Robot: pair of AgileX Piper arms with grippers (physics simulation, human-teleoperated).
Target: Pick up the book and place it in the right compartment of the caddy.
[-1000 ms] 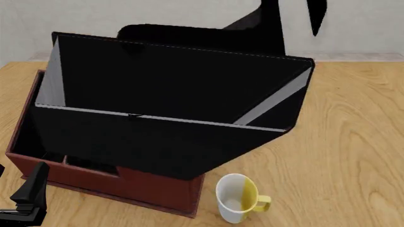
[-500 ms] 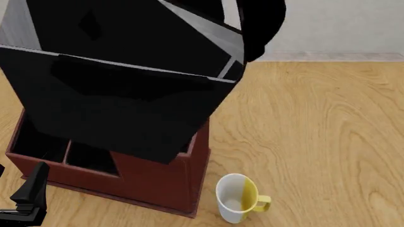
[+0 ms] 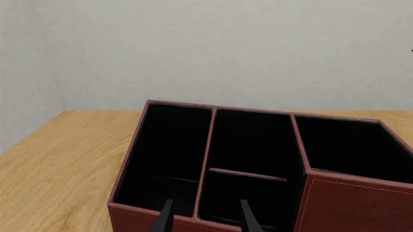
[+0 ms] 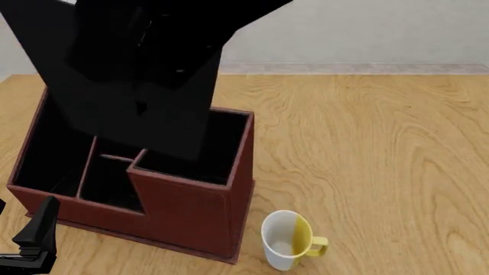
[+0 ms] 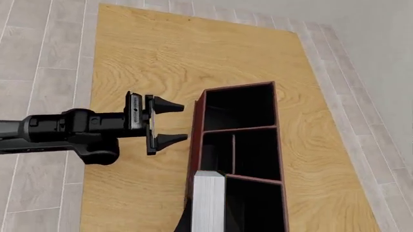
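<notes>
The book [image 4: 137,74] hangs tilted above the caddy [image 4: 191,212], its lower end over the right compartment [image 4: 194,154]. The right jaws [image 5: 208,227] are clamped on it. The left jaws [image 5: 169,123] stand apart just beside the caddy. A mug [image 4: 287,239] stands on the bench [image 4: 382,172] near the caddy's corner.

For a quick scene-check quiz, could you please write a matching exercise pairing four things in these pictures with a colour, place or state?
Things:
1. book
2. mug
3. left gripper
4. caddy

Descriptions:
A. white and yellow, standing on the table
B. open, holding nothing, beside the caddy
C. red-brown outside, black inside
D. held by the right gripper above the caddy

Pairs: 1-D, 2-A, 3-B, 4-C
</notes>
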